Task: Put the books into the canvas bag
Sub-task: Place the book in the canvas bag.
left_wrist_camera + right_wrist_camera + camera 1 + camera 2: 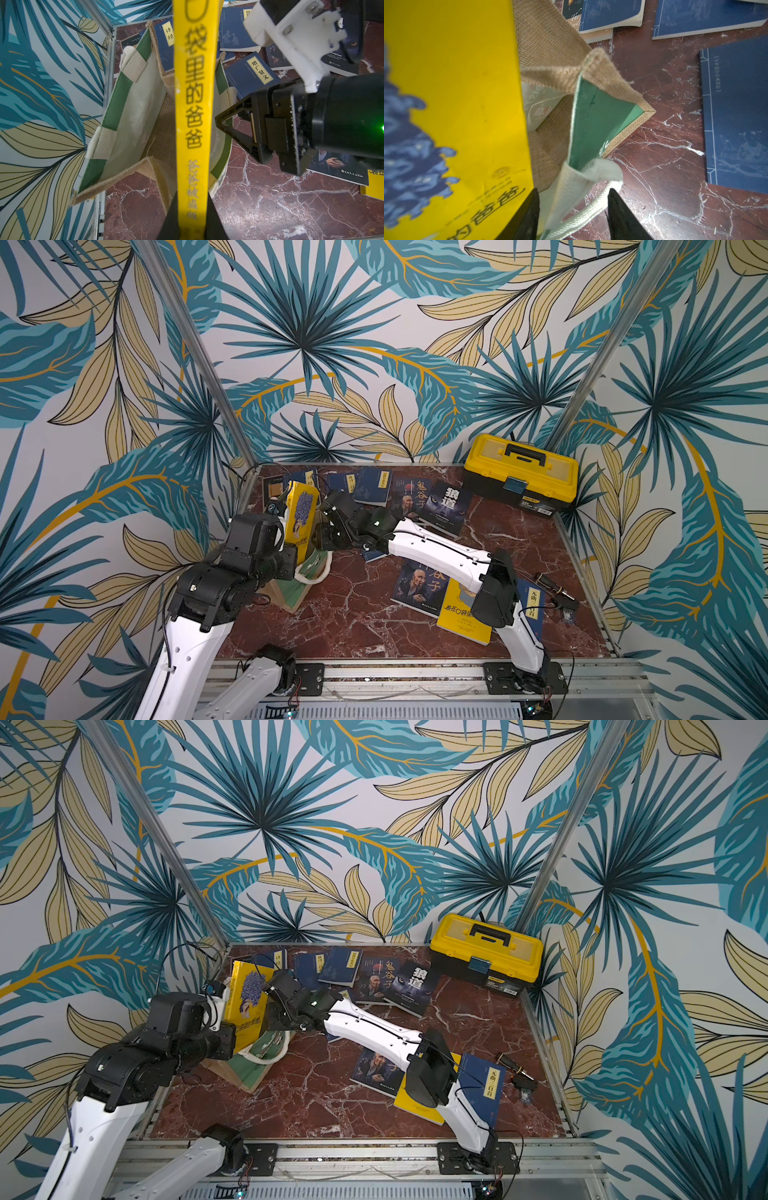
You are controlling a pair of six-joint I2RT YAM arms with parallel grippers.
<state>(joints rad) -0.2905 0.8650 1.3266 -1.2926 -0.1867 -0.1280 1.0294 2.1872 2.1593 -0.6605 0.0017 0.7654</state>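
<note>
My left gripper (191, 209) is shut on the lower end of a bright yellow book (191, 104), which it holds upright over the open mouth of the canvas bag (133, 116). The tan bag with green panels (299, 593) stands at the table's left side. My right gripper (574, 191) is at the bag's near rim with its jaws apart, and the white handle strap (583, 209) and the rim hang loosely between them. Several more books lie flat: navy ones (374, 487) and dark portrait covers (409, 497) at the back, others (419, 585) under my right arm.
A yellow-and-black toolbox (521, 472) stands at the back right corner. A small dark tool (557, 589) lies near the right edge. The leaf-patterned left wall and its metal rail (108, 83) run right beside the bag.
</note>
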